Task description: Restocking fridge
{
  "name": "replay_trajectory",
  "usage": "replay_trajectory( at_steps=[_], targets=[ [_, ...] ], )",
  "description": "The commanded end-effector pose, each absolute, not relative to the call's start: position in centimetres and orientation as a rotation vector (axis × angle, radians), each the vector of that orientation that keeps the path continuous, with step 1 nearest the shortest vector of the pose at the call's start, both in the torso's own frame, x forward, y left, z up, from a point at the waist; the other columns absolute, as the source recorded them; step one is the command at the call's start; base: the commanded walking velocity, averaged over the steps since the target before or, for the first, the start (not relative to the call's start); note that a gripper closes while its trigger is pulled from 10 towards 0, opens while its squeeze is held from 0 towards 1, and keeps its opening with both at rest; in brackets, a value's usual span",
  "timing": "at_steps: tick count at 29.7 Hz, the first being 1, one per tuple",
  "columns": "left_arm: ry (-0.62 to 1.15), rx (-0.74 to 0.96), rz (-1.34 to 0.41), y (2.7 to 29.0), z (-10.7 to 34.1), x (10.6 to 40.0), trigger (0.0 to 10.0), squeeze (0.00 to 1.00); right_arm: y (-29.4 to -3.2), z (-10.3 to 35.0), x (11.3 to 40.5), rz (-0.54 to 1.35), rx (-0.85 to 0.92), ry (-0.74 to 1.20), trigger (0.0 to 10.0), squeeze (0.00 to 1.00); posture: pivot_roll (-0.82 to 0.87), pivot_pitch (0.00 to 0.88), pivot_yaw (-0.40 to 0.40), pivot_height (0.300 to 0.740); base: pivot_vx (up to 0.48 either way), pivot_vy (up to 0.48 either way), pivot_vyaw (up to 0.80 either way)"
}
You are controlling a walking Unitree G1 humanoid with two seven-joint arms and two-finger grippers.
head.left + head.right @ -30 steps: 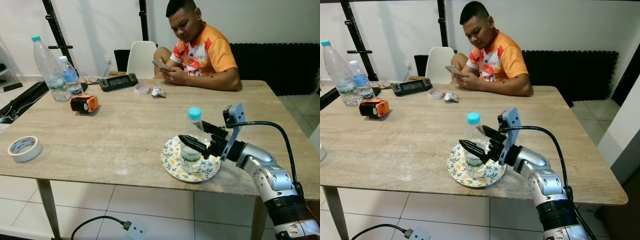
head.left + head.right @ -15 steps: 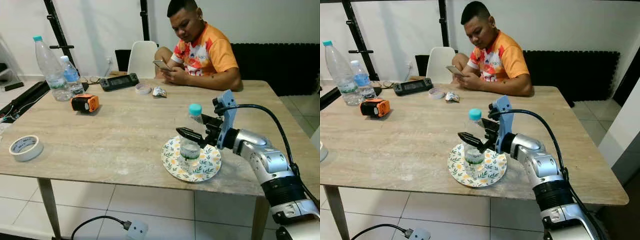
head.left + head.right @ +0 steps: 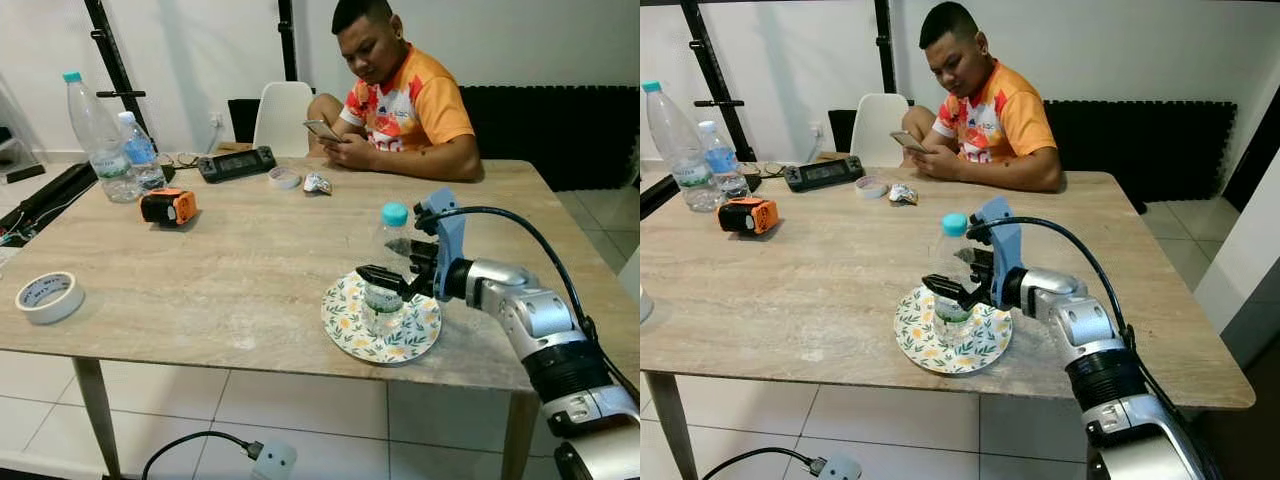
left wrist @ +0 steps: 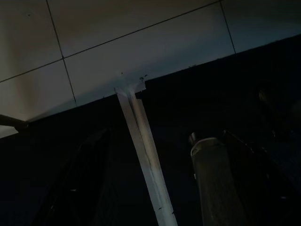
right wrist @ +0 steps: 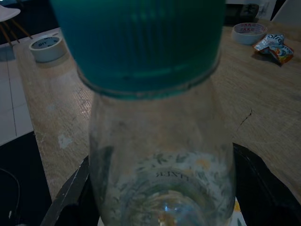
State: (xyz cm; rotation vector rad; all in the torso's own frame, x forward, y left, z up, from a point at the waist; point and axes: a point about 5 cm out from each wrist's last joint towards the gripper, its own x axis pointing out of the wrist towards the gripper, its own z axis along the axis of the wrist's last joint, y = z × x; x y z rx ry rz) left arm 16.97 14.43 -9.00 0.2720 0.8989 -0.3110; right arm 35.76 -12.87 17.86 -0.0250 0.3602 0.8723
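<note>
Raised toward mid-frame, the right gripper point(image 3: 396, 276) brackets the water bottle point(image 3: 386, 268) on the plate point(image 3: 345, 335), fingers closed, already gripping it

A person point(image 3: 405, 95) in an orange shirt sat at the far side of the table point(image 3: 240, 260), looking down at a phone point(image 3: 322, 129) held in both hands. A white chair point(image 3: 280, 115) stood beside them. On the table's far left stood two bottles point(image 3: 110, 140) (one tall, one short), with an orange device point(image 3: 167, 206) just in front. A black controller point(image 3: 237, 163), a small tape roll point(image 3: 284, 178) and a crumpled wrapper point(image 3: 318, 183) lay near the far edge. A larger tape roll point(image 3: 49, 297) lay at the near left corner. A cable point(image 3: 215, 445) trailed across the tiled floor.
</note>
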Motion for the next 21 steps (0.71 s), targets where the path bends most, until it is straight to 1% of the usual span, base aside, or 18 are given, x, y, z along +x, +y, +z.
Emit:
replay_trajectory(
  at_steps=[1, 21],
  targets=[
    [0.908, 0.281, -0.321, 14.4, -9.1, 16.9, 10.0, 0.00, -12.9, 18.2, 35.9, 0.869, -0.047, 0.367, 10.0, 0.00, -0.02, 0.012, -0.002, 0.734, 0.000, 0.000, 0.00],
    [0.909, 0.280, -0.322, 14.4, -9.1, 16.8, 10.0, 0.00, -12.6, 21.3, 36.3, 0.878, 0.020, 0.276, 10.0, 0.00, -0.02, 0.009, -0.001, 0.734, 0.000, 0.000, 0.00]
  ],
)
